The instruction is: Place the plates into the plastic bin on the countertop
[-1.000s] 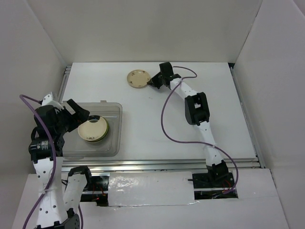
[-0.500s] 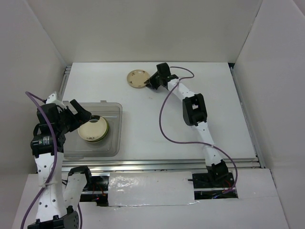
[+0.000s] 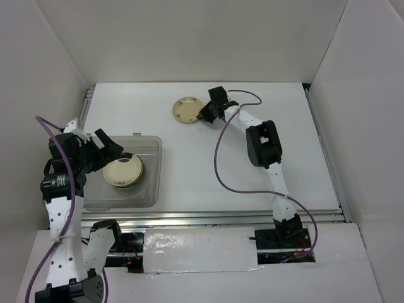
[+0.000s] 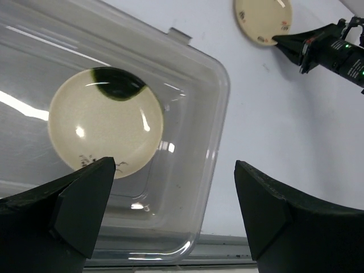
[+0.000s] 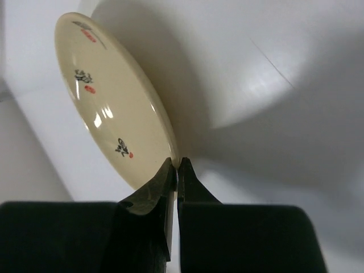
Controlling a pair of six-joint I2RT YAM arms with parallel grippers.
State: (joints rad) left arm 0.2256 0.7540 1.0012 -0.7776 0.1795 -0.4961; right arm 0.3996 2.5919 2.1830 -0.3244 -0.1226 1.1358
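Two places hold plates. One cream plate (image 5: 114, 96) is at the far middle of the countertop (image 3: 252, 189). It is glossy, with small dark marks and red dabs spaced round its inner face. In the right wrist view it stands tilted off the white surface, with a shadow beneath it. The right gripper (image 5: 176, 165) is pinched tight on its right rim, the two fingertips meeting at the very edge.

The rest are a stack of plates (image 4: 105, 122) inside the plastic bin (image 4: 219, 108) at the near left. A cream one with faint dark marks and a glossy dark crescent on its face lies on top, and a lime edge peeks out beneath it. How many lie in the stack cannot be told, and the marks are too small to read. The bin's clear walls show mostly as glare and rim lines.

The left gripper (image 3: 113, 148) hangs over the bin's left side with its jaws wide apart, holding nothing. The bottom edge of the left wrist view cuts off its finger bases
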